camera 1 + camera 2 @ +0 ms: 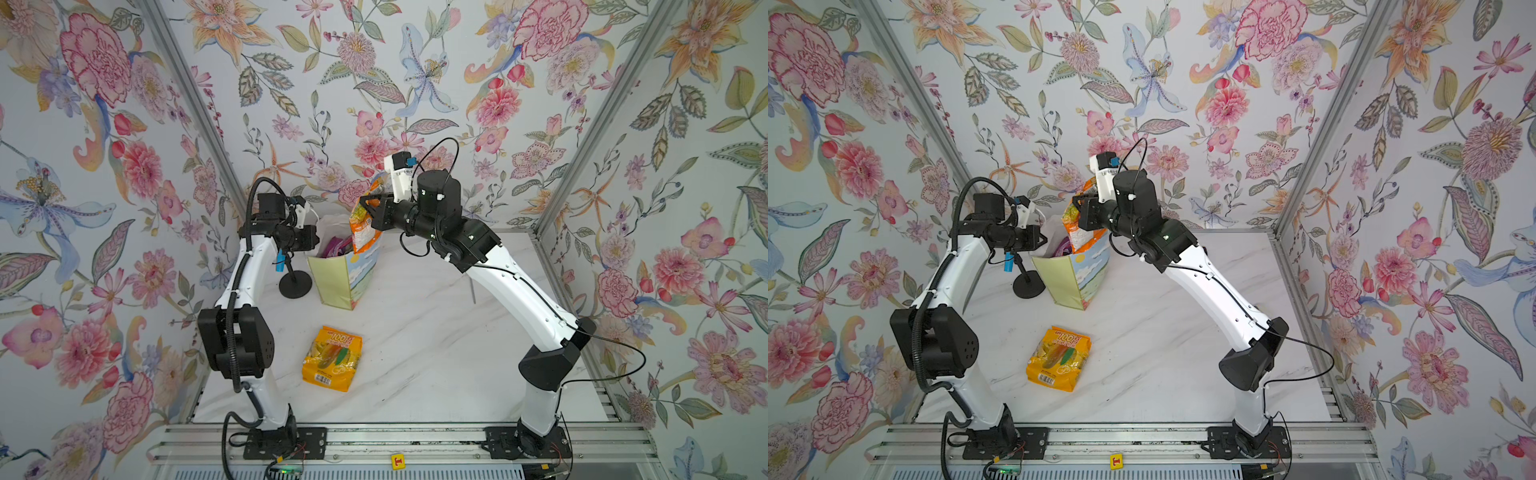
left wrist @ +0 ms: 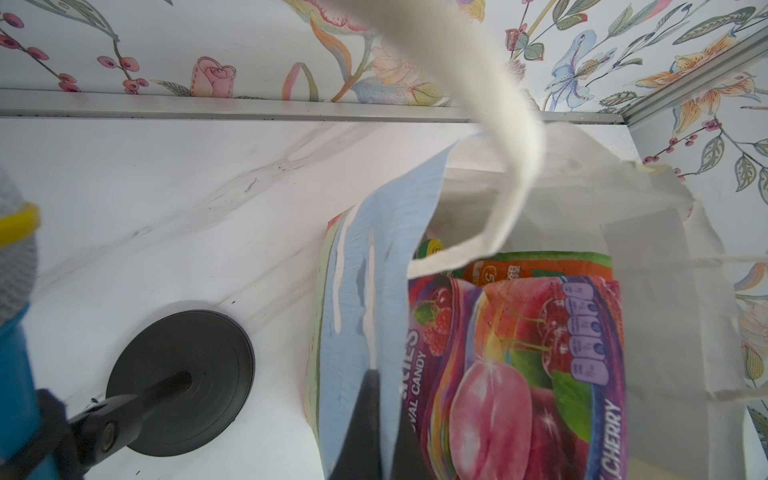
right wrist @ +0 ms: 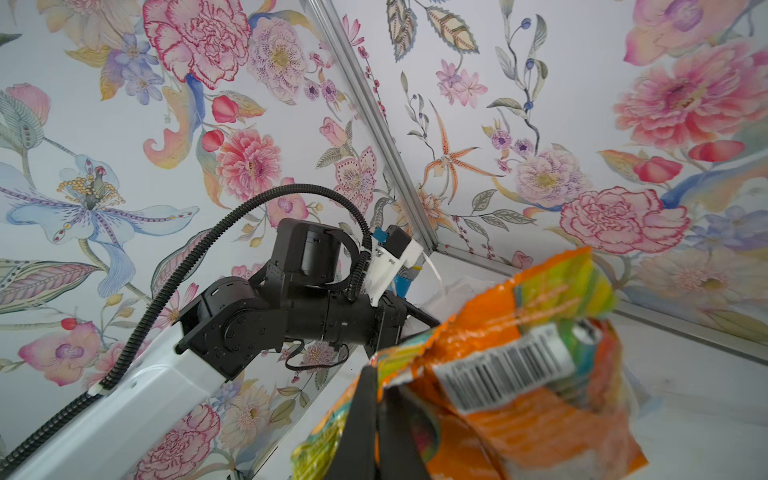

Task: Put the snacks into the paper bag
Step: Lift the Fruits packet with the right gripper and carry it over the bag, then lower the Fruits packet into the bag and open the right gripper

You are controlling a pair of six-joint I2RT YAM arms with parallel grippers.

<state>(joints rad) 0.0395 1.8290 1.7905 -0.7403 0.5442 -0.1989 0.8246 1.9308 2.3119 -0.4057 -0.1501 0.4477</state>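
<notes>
An orange-green packet (image 1: 363, 228) is held over the paper bag (image 1: 336, 278) by the right hand (image 1: 368, 208), whose jaws are closed on the packet's upper edge, as seen in both top views and in the right wrist view (image 3: 376, 399). The packet hangs roughly upright, long axis pointing down, with its lower end at the bag's mouth; whether it has passed inside the rim cannot be told. The bag stands upright at the back of the counter (image 1: 436, 332), directly below that hand, so a straight descent and release is judged to be what is called for.

The bag's mouth is kept wide by the left hand (image 2: 384, 424), pinched shut on a blue-painted wall of the bag. Inside, a purple packet (image 2: 519, 353) is seen with its broad printed face in view, with an orange-labelled packet (image 2: 507, 270) behind it.

A yellow "100" packet (image 1: 332, 359) lies flat on the counter, well apart from the bag, in front of it and between the two arms, somewhat nearer the left. A toy microphone (image 2: 12, 291) on a black stand (image 1: 295, 284) is set just beside the bag.
</notes>
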